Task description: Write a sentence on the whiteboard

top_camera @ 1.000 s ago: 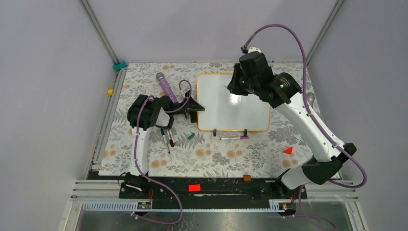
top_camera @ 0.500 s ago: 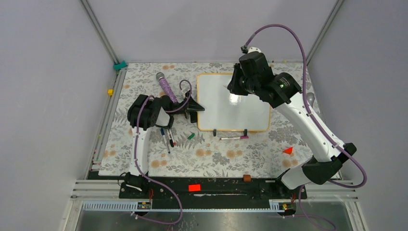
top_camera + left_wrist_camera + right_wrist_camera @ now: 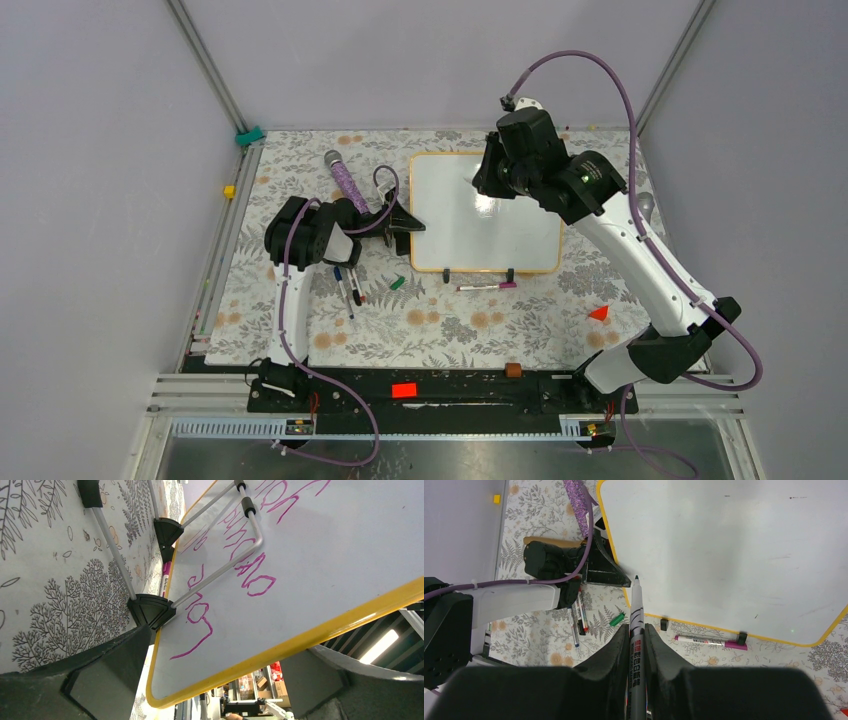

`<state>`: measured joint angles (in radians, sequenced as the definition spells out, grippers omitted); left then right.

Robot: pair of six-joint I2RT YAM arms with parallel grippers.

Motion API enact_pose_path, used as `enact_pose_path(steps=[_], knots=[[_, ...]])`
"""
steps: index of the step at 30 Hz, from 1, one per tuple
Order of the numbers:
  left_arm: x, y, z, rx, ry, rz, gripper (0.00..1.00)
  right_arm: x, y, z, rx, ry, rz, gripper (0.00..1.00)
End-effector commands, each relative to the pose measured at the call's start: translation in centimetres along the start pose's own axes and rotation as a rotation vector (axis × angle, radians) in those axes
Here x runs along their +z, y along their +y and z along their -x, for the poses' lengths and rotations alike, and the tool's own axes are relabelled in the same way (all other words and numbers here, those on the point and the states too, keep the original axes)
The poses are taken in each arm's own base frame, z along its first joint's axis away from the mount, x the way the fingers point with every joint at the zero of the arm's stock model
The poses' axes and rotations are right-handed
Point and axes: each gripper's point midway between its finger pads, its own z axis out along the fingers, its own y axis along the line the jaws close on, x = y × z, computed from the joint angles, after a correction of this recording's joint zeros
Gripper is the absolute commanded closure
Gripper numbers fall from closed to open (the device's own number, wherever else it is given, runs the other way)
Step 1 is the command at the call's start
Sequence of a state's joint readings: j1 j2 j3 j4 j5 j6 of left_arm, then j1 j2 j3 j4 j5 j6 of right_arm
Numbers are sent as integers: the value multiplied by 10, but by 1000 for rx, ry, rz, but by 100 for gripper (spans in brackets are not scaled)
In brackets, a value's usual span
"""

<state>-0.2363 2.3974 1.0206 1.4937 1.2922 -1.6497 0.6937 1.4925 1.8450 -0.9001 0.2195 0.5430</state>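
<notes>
On the whiteboard [image 3: 325, 570], magenta writing [image 3: 240, 555] runs off the frame's top edge, unreadable; the right end effector [image 3: 636, 630] hides the lower barrel of its marker [image 3: 636, 600].

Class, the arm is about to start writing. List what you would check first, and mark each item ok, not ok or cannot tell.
1. Marker clamped in the right claw: ok.
2. Cap off, tip bare: ok.
3. Whiteboard face blank where the tip points: ok.
4. Left claw gripping the board's edge to steady it: not ok, its jaws stand open around the edge.
5. Tip touching the board: cannot tell.
</notes>
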Motion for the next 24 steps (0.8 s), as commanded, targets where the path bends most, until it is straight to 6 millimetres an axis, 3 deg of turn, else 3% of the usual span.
enact_pose_path(steps=[1,6,11,17,20,24], knots=[[-3,44,-12,-8,17,44,1,-1,2,-1,-3,-5,9,100],[-4,43,-11,-24,17,44,1,0,0,0,-9,-10,-11,100],[-3,43,-9,-29,5,45,1,3,-5,7,-98,-35,-184,100],[-3,43,-8,-24,-5,46,1,23,15,12,-133,-56,-251,100],[-3,44,-8,-24,-6,46,1,38,40,8,-192,-23,-162,100],[-3,44,-8,-25,-6,46,1,45,61,14,-222,-18,-87,100]])
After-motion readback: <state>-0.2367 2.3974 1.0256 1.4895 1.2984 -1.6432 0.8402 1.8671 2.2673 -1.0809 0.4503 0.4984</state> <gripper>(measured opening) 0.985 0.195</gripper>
